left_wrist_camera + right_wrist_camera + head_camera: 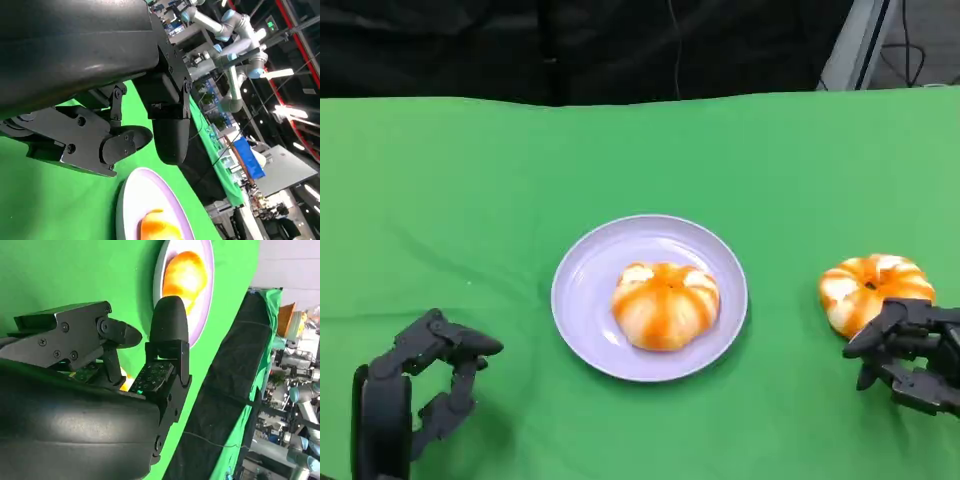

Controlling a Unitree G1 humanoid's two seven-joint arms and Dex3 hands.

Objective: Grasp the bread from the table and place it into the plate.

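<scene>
the loose bread (pixel 873 288) lay near the table's (pixel 470 180) right edge, just beyond the right hand (pixel 910 352), whose fingers were nearly closed and empty. the plate (pixel 582 290) sat mid-table, already holding one bread. the left hand (pixel 420 385), nearly closed too, was much farther.

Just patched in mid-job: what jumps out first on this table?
An orange-striped bread sits in the lavender plate at the centre of the green table. A second bread lies on the cloth to its right, with the right hand at its near edge. The left hand hovers nearly closed.
</scene>
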